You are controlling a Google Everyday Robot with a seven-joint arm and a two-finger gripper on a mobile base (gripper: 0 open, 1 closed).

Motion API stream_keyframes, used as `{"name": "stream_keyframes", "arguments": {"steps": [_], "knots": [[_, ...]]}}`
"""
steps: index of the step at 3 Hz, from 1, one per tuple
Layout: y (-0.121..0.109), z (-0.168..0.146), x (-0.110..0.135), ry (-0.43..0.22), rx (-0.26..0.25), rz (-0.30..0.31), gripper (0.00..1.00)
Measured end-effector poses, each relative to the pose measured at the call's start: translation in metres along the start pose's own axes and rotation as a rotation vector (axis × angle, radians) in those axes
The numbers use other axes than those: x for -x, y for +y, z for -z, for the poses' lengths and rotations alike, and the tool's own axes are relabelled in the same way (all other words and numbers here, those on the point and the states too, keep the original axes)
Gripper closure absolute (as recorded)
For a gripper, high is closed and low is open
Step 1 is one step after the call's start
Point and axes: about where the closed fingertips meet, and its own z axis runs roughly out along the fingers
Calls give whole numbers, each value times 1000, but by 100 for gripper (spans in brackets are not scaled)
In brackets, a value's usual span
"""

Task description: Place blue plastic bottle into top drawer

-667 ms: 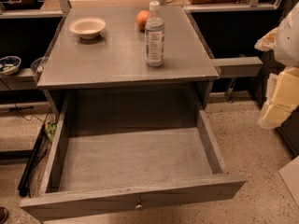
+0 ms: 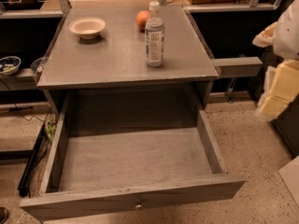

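Note:
The blue plastic bottle [image 2: 154,35] stands upright on the grey cabinet top [image 2: 112,59], right of centre, with its white cap up. The top drawer [image 2: 135,160] is pulled fully out below the top. Its inside is bare, and its round metal knob [image 2: 138,203] shows on the front panel. My gripper [image 2: 276,91], pale yellow below a white arm part, hangs at the right edge of the view. It is well to the right of the bottle and the drawer and holds nothing that I can see.
An orange fruit [image 2: 142,19] sits just behind the bottle on its left. A cream bowl [image 2: 87,27] sits at the back left of the top. A grey ledge [image 2: 236,66] juts out to the right. Dark shelves with a small bowl [image 2: 8,64] stand to the left. The floor is speckled.

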Motion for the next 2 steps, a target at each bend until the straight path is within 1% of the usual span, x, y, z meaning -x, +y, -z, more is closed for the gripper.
{"name": "stream_keyframes", "arguments": {"steps": [1,2], "knots": [[-26,-6,17,-95,40,-29,0],[-53,-18,40,-180,75,-54,0]]}}
